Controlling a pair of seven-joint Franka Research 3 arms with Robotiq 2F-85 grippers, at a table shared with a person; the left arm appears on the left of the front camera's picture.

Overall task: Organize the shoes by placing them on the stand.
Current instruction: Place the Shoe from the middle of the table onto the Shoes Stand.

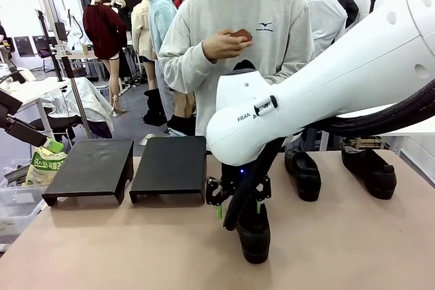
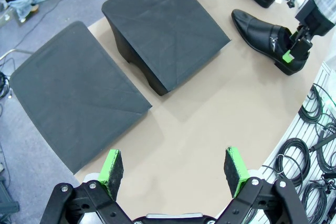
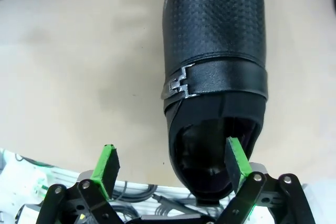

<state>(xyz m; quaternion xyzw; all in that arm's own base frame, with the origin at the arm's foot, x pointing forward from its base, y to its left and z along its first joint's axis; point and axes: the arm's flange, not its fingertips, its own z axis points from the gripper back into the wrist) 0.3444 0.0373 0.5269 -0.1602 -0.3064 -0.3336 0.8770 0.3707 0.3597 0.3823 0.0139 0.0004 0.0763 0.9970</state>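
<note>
Right gripper (image 3: 170,157) spread wide, one finger (image 3: 235,162) in the opening of a shoe (image 3: 215,35), nothing pinched. Left gripper (image 2: 176,167) spread, empty, above the counter (image 2: 205,124).

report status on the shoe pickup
Left gripper open, hovering near stand. Right gripper open, one finger over opening of shoe, which sits on table, ungripped. Nothing between it and stand.

Shoe (image 3: 212,40) pebbled black leather; stand (image 2: 165,27) matt.

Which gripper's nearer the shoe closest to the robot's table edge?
Right. The right gripper, open, straddles the shoe at its heel, one finger at the opening. The left gripper hovers open by the stand, apart from the shoe.
</note>
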